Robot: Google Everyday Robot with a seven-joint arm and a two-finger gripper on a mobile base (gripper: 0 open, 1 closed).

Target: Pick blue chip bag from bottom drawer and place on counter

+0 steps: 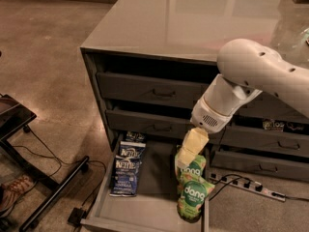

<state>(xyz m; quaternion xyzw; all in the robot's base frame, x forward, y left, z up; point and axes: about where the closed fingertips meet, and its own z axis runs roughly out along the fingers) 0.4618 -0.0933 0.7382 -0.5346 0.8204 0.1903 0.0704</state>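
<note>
The blue chip bag lies flat on the left side of the open bottom drawer, its white Kettle banner facing up. My gripper hangs from the white arm over the right side of the drawer, just above the upper of two green dang bags. It is about a hand-length to the right of the blue bag and does not touch it. The glossy grey counter tops the cabinet behind the arm.
A second dang bag leans at the drawer's front right. Closed grey drawers with dark handles sit above. A power strip with cables lies on the floor to the right. A black stand and a shoe are to the left.
</note>
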